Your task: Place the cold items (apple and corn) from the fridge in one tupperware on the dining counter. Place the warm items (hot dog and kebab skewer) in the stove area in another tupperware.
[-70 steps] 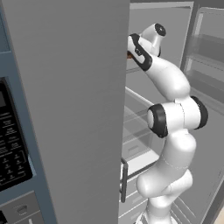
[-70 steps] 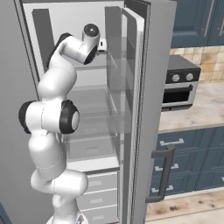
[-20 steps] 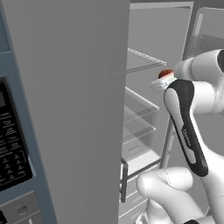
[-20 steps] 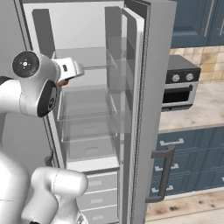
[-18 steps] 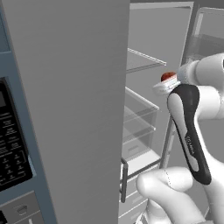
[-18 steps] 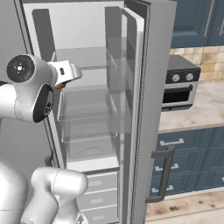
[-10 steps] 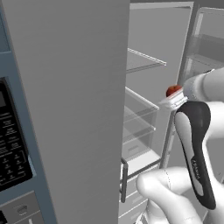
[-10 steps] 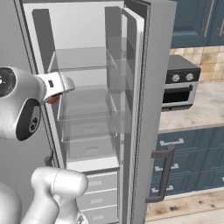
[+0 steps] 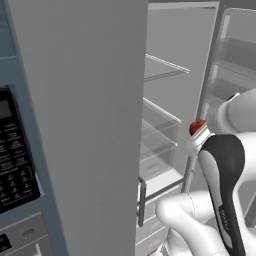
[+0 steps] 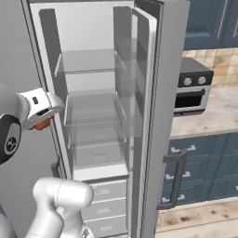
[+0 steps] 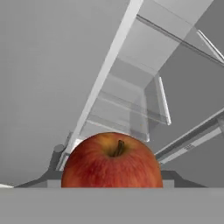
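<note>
A red apple point(image 11: 112, 162) with a brown stem sits low in the centre of the hand view, and my gripper is shut on it. The fingertips are hidden behind the fruit. In the left base view the apple point(image 9: 196, 126) shows as a red spot at the end of my gripper point(image 9: 198, 134), just in front of the open fridge point(image 9: 165, 100). The right base view has the apple point(image 10: 42, 124) under the white hand of the gripper point(image 10: 41, 119), left of the fridge's opening. The corn, hot dog, kebab skewer and tupperware are out of view.
The fridge point(image 10: 93, 116) stands open with bare glass shelves and drawers below. Its door point(image 10: 162, 93) juts out on the right, and the other door point(image 9: 90, 125) is close on the left. A small oven point(image 10: 193, 90) sits on the counter point(image 10: 214, 116).
The arm has drawn back out of the fridge and come down, carrying the apple from the upper shelf level to mid height in front of the opening.
</note>
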